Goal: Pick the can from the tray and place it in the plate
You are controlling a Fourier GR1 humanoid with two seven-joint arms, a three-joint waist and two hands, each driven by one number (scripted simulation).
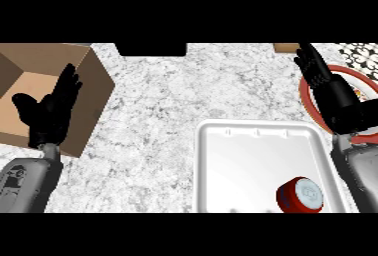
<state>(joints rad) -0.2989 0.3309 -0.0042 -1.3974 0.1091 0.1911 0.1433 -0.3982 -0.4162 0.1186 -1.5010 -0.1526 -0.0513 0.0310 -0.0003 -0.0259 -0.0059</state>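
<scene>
A red can with a pale top lies in the near right corner of the white tray. The plate, red-rimmed, sits at the right edge behind the tray, partly hidden by my right hand. That hand hangs over the plate with straight fingers pointing away, holding nothing. My left hand stands at the left with fingers up and spread, over the cardboard box, well away from the can.
An open cardboard box fills the far left. A dark object sits at the counter's back edge. A patterned black-and-white item shows at the far right corner.
</scene>
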